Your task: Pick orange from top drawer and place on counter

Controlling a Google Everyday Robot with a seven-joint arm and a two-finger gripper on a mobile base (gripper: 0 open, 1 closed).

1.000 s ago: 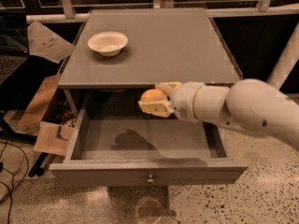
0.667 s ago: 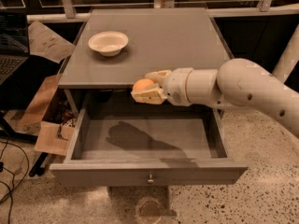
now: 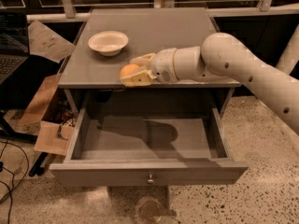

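My gripper (image 3: 132, 72) is shut on the orange (image 3: 128, 70), a small round orange fruit held between its pale fingers. It hovers just over the front edge of the counter (image 3: 149, 36), left of centre. The top drawer (image 3: 149, 167) stands pulled open below it, with a small metal knob (image 3: 150, 178) at its front. The drawer's inside shows only the arm's shadow. The white arm reaches in from the right.
A white bowl (image 3: 108, 42) sits on the counter's left rear part, a short way behind the gripper. Cardboard and cables (image 3: 46, 125) lie on the floor left of the cabinet. A laptop (image 3: 11, 41) stands at the far left.
The gripper has carried the orange back and leftward, from in front of the counter's front edge to just above it.
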